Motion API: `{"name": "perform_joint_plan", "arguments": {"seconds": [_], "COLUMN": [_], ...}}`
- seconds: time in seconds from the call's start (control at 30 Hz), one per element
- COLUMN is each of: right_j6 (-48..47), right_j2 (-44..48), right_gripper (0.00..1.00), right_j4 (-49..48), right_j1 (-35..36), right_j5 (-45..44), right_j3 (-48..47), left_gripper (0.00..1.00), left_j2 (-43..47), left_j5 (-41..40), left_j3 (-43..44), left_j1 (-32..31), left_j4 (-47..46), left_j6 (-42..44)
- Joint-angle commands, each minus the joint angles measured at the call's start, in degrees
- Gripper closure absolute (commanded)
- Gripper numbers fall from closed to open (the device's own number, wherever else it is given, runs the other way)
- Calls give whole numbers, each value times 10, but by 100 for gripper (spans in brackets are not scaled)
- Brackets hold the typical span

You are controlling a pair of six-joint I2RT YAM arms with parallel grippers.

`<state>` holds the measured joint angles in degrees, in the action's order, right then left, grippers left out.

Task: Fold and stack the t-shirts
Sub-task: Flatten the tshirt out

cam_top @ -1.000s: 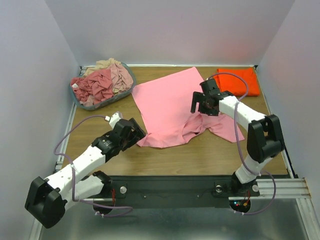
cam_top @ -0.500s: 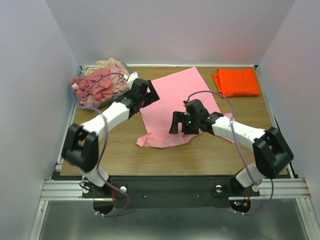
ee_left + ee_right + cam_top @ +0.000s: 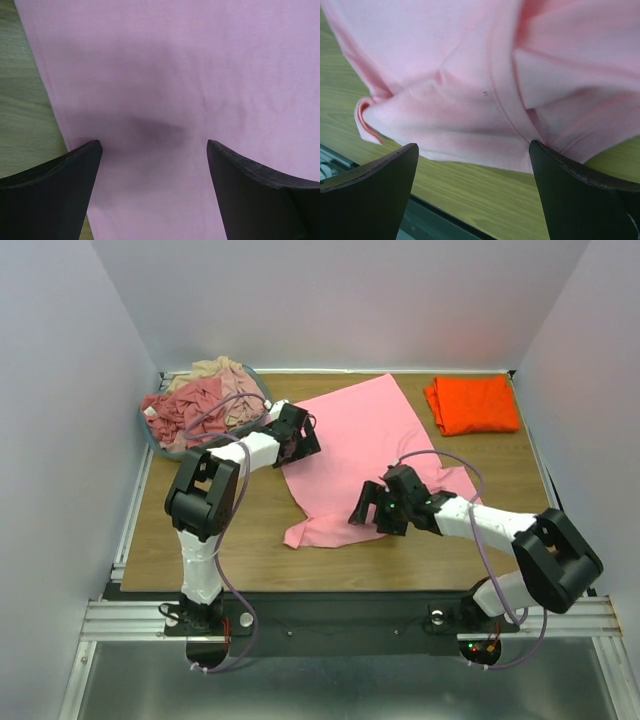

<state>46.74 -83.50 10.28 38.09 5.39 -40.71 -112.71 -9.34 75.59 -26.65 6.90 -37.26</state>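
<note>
At mid-table, light pink t-shirt [image 3: 360, 435] is lying spread out, near hem rumpled. Left gripper [image 3: 308, 440] is hovering over its left edge, fingers gaping wide, gripping nothing. Right gripper [image 3: 368, 517] is sitting low over the rumpled hem, fingers wide too, empty. Orange t-shirt [image 3: 472, 404] is lying folded far right; rose and beige shirts [image 3: 200, 405] are sitting piled in the basket [image 3: 150, 437] far left.

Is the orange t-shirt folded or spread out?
Folded: the orange t-shirt lies as a compact rectangle in the far right corner of the table.
</note>
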Motion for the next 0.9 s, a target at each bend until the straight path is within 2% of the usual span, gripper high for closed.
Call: {"name": "perform_joint_plan", "arguments": {"seconds": [0.0,0.17,0.4,0.53,0.67,0.7,0.77,0.87], "right_j6": [57,79,152,154,145,139,135,116], "right_j2": [49,207,338,340,316,310,300,296], "right_gripper": [0,0,0,0,0,0,0,0], "right_j4": [110,220,350,374,388,395,415,423], "right_j1": [-41,-112,-122,-122,-124,-124,-124,-124], "right_j5": [-50,-78,-98,-93,-108,-114,-142,-173], "right_j3": [111,173,188,170,136,122,98,41], "left_gripper": [3,3,3,3,2,2,2,2], "left_j2": [17,81,200,307,453,513,563,637], "left_j5": [-19,-39,-8,-1,49,48,41,15], "left_j3": [-20,-146,-314,-421,-517,-526,-534,-512], "left_j1": [13,13,3,-42,-95,-109,-140,-155], "left_j4": [3,-6,-2,12,23,32,82,168], "left_j6": [0,-38,-115,-185,-268,-289,-316,-335]}}
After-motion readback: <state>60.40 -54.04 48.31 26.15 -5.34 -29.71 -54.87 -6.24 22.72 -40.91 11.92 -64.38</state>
